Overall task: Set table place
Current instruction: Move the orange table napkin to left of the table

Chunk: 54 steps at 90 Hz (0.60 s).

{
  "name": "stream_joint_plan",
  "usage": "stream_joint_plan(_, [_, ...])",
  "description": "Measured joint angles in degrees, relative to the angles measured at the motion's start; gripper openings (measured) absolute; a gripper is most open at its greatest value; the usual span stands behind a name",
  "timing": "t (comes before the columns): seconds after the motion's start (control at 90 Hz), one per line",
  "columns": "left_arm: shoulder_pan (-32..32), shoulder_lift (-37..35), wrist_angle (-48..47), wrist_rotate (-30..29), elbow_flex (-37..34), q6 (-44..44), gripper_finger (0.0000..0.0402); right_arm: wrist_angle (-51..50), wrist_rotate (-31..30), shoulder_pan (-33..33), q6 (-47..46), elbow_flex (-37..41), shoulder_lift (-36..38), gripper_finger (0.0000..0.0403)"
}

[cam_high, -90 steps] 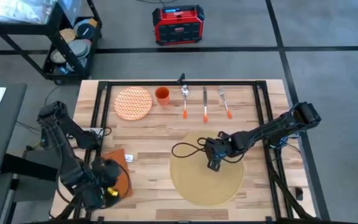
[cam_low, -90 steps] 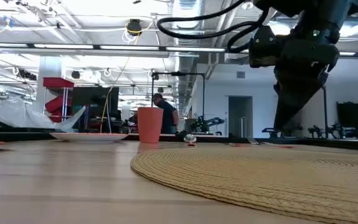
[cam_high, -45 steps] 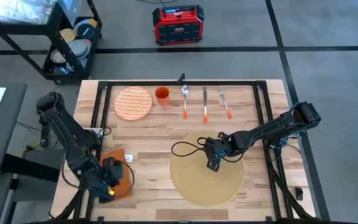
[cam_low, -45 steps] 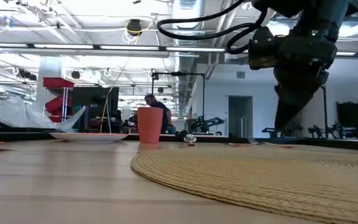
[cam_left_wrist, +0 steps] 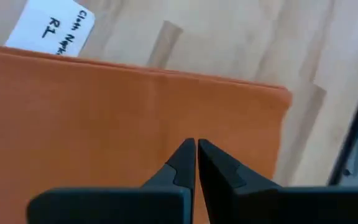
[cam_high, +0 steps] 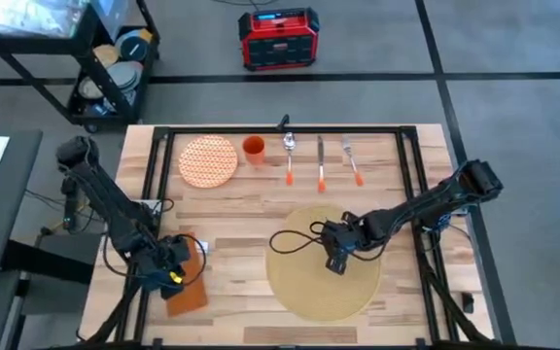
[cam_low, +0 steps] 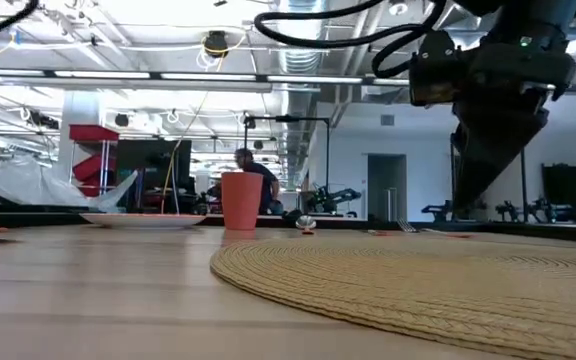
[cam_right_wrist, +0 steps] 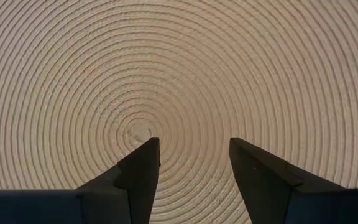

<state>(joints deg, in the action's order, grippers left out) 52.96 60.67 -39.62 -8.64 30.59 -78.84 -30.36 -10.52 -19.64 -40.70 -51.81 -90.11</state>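
The round tan placemat (cam_high: 299,287) lies flat on the wooden table (cam_high: 231,209), right of centre near the front edge. My right gripper (cam_high: 335,261) hangs open just over the mat's middle (cam_right_wrist: 138,130), fingers pointing down and touching nothing. At the near left an orange napkin (cam_high: 189,292) lies flat on the wood. My left gripper (cam_high: 168,272) is shut and hovers above the napkin (cam_left_wrist: 73,106), with nothing between its fingers.
Along the far side stand an orange-and-white plate (cam_high: 208,160), an orange cup (cam_high: 253,149), a spoon (cam_high: 288,156), a knife (cam_high: 320,161) and a fork (cam_high: 351,160). A paper label (cam_left_wrist: 51,28) lies beside the napkin. Black frame rails (cam_high: 408,185) cross the tabletop.
My left gripper has risen off the napkin and drawn back toward the table's far edge, leaving the napkin flat and more of it uncovered. My right gripper has edged slightly toward the near edge over the placemat, still open.
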Motion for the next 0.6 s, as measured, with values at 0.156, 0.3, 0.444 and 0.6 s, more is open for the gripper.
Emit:
stream_joint_plan(0.156, [-1.8, 1.5, -0.1, 5.8, -3.3, -0.5, 0.0000, 0.0, 0.0, 0.2, 0.0, 0.0, 0.0, 0.0182])
stream_joint_plan(0.3, [-3.6, 1.9, 3.0, 6.5, -6.0, -0.6, 0.0000, 0.0, 0.0, 0.2, -1.3, 0.0, 0.0, 0.0182])
stream_joint_plan(0.444, [-6.1, 2.0, 6.6, 8.7, -7.2, 4.8, 0.0000, 0.2, 0.0, 0.1, -2.4, 0.0, 0.0, 0.0182])
stream_joint_plan(0.6, [-10.3, 2.2, 4.6, 12.2, -7.1, 13.2, 0.0000, 0.8, 0.0, 0.1, -2.4, 0.0, 0.0, 0.0182])
